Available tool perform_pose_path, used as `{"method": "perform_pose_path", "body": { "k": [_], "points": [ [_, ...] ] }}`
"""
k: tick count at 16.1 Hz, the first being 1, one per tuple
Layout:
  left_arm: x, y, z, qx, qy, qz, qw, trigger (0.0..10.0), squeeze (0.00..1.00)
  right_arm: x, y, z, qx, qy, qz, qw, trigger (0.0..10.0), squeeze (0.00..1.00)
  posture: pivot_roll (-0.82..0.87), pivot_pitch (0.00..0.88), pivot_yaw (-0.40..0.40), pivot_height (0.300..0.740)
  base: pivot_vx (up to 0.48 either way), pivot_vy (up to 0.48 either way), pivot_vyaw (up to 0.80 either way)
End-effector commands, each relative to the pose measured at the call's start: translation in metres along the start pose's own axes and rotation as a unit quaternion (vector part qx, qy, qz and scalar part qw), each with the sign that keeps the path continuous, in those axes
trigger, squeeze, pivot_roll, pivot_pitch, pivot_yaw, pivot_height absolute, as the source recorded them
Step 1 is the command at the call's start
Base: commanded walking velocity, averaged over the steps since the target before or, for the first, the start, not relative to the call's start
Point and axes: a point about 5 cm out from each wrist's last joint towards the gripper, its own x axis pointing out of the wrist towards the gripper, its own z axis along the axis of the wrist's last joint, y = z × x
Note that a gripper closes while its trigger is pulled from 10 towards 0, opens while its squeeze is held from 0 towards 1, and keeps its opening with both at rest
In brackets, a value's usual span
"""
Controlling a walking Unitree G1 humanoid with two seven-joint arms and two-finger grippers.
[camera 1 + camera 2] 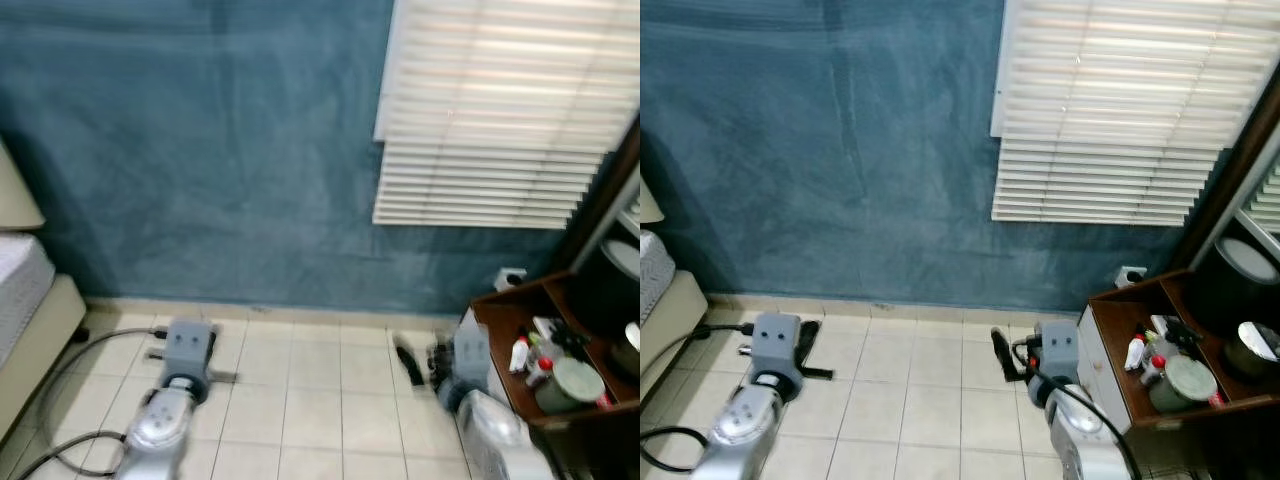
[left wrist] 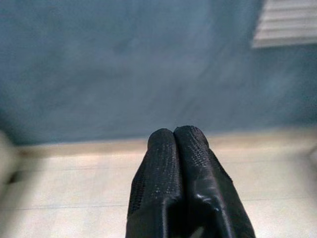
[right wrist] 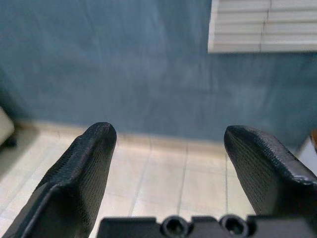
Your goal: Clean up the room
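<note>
My left gripper [image 2: 173, 135] is shut, its two black fingers pressed together with nothing between them; it hangs low over the tiled floor [image 1: 320, 400], pointing toward the blue wall. On the other side my right gripper [image 3: 168, 134] is open and holds nothing, and one of its fingers [image 1: 408, 362] shows just left of a brown wooden shelf unit [image 1: 505, 312]. On that shelf stand small bottles [image 1: 520, 352] and a round grey-green lidded container [image 1: 578, 380].
A bed [image 1: 30, 310] juts in at the left edge. A dark cable [image 1: 70, 365] loops over the tiles beside it. White blinds [image 1: 500, 110] cover a window at the upper right, and a white outlet [image 1: 510, 277] sits low on the wall.
</note>
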Motion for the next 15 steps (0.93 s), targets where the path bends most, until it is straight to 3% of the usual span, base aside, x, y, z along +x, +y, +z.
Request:
{"method": "perform_pose_path", "body": {
  "k": [1, 3, 6, 10, 14, 15],
  "points": [
    [-0.004, 0.003, -0.013, -0.022, 0.021, -0.006, 1.0, 10.0, 0.0, -0.006, -0.008, -0.01, 0.017, 0.016, -0.023, 0.999, 10.0, 0.0, 0.07, 0.0, -0.064, 0.74, 0.0, 0.0, 0.0],
    [-0.002, 0.007, -0.011, -0.022, 0.015, 0.0, 1.0, 10.0, 0.0, -0.003, -0.004, -0.015, -0.006, 0.031, -0.009, 0.999, 10.0, 0.0, 0.07, 0.0, -0.061, 0.74, 0.0, 0.0, 0.4],
    [0.003, 0.005, -0.011, -0.003, 0.006, -0.01, 1.0, 10.0, 0.0, 0.001, -0.003, -0.018, 0.004, 0.028, -0.009, 1.0, 10.0, 0.0, 0.08, 0.0, -0.061, 0.74, 0.0, 0.0, 0.79],
    [0.004, 0.0, -0.006, 0.096, -0.003, -0.021, 0.995, 10.0, 0.0, 0.001, -0.005, -0.025, 0.022, 0.034, -0.009, 0.999, 10.0, 0.0, 0.09, 0.0, -0.052, 0.74, 0.0, 0.36, 0.76],
    [0.009, -0.003, -0.002, 0.084, 0.001, -0.018, 0.996, 10.0, 0.0, 0.007, -0.006, -0.025, 0.037, 0.03, -0.013, 0.999, 10.0, 0.0, 0.08, 0.0, -0.034, 0.74, 0.0, 0.0, 0.75],
    [0.01, -0.002, 0.0, 0.105, -0.003, -0.011, 0.994, 10.0, 0.0, 0.007, -0.006, -0.024, 0.036, 0.029, -0.012, 0.999, 10.0, 0.0, 0.08, 0.0, -0.028, 0.74, 0.0, 0.0, 0.74]
  ]
}}
